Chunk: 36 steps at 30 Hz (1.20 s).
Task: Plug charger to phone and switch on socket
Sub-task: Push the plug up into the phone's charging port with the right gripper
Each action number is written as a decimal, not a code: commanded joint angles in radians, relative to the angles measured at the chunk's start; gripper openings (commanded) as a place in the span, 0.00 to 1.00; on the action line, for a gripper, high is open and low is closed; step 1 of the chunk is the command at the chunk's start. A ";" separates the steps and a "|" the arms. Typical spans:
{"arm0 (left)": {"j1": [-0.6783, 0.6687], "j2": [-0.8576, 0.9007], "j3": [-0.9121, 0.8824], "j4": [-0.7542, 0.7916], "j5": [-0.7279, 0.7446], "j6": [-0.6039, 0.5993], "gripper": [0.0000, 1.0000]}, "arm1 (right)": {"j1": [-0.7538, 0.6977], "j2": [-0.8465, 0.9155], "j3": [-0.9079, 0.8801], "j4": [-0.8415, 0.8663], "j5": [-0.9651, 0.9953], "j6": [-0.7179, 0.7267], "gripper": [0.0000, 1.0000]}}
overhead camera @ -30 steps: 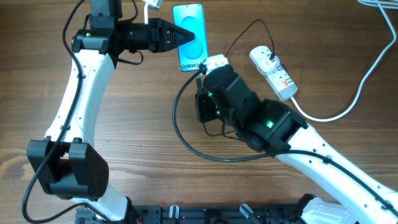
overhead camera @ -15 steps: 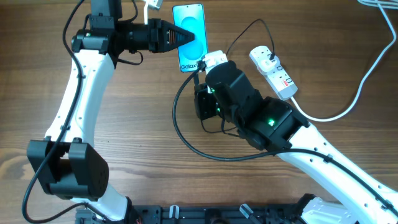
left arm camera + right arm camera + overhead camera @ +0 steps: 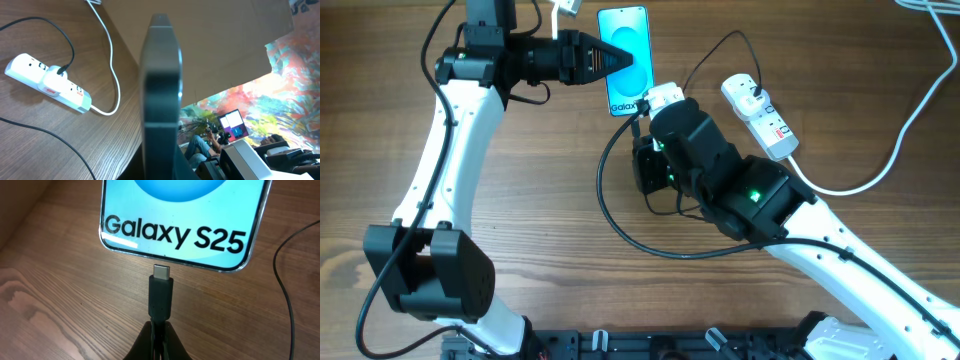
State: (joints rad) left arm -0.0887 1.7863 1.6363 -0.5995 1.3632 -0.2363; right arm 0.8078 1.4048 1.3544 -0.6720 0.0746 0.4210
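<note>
The phone [image 3: 623, 55] with its teal "Galaxy S25" screen is held up above the far middle of the table; my left gripper [image 3: 620, 62] is shut on its left side. In the left wrist view the phone [image 3: 161, 90] shows edge-on. My right gripper [image 3: 161, 330] is shut on the charger connector [image 3: 161, 296], whose silver tip sits just short of the phone's bottom edge [image 3: 180, 235]. The charger's thin black cable [image 3: 620, 225] loops over the table to a plug in the white socket [image 3: 760, 115], which also shows in the left wrist view [image 3: 47, 80].
The socket's thick white cord [image 3: 910, 120] runs off to the far right. My right arm body [image 3: 720, 180] covers the table centre. A black rail [image 3: 650, 345] lies along the near edge.
My right gripper with the connector has edged slightly up toward the phone's bottom edge. The left arm and phone have not moved.
</note>
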 commanded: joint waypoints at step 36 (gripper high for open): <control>0.001 -0.019 0.014 0.004 0.061 0.051 0.04 | -0.003 0.012 0.015 0.032 0.037 0.001 0.05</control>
State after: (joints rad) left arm -0.0883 1.7863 1.6363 -0.5983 1.3750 -0.2134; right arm 0.8082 1.4082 1.3544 -0.6571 0.0898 0.4145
